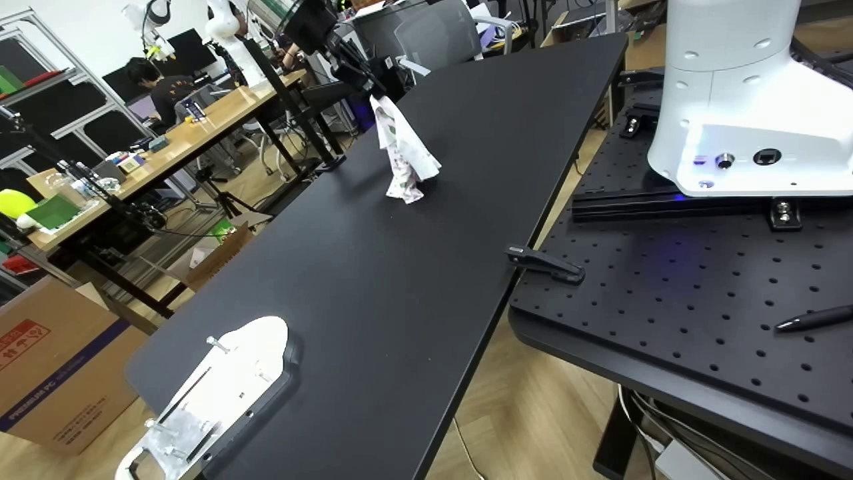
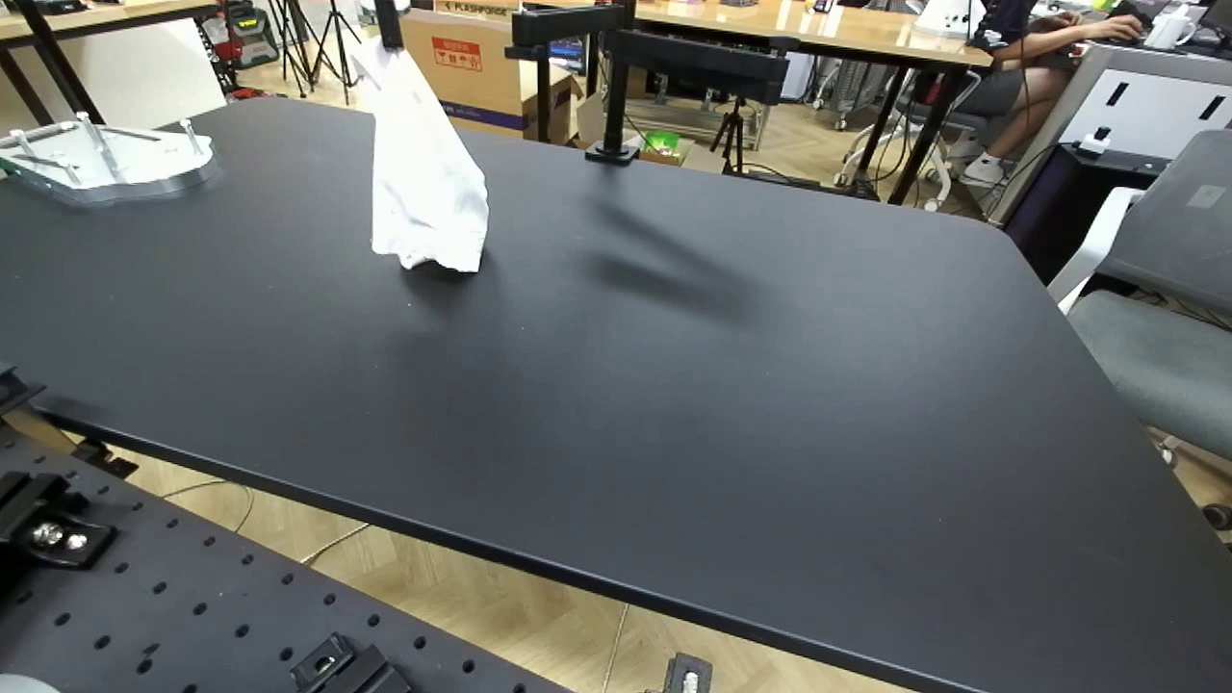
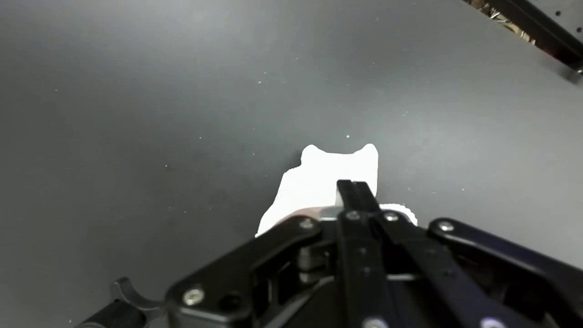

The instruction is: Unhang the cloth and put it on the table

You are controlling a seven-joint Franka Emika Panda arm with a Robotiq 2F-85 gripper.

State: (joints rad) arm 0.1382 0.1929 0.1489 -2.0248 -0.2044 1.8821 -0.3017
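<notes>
Gripper (image 3: 354,183) pinches the cloth (image 3: 319,177) over the table (image 2: 731,414); setting down comes next

Fingers (image 3: 346,196) pressed together show large in the lower part of the wrist view, almost side by side, and the top of the cloth appears caught between their tips. From there it hangs in loose, uneven folds, as both exterior views show, narrow at the grip and wider toward the hem. That hem reaches close to the black surface below; whether its lowest corners touch cannot be told.

Judging by this, the unhanging is done and the placing is in hand, with lowering and letting go left to do. Next calls for a slow move straight down, so the thin fabric folds onto itself instead of dragging, then a spread of the fingers and a gentle lift away. Such light cloth might cling to one finger and ride up with it, so a short check after letting go seems wise.

Farther out, a black stand (image 2: 617,106) rises at the table's edge, apart from the cloth. Toward the end of the table lies a white board (image 1: 230,373) with pegs, well apart too and unlikely to get in the way.
</notes>
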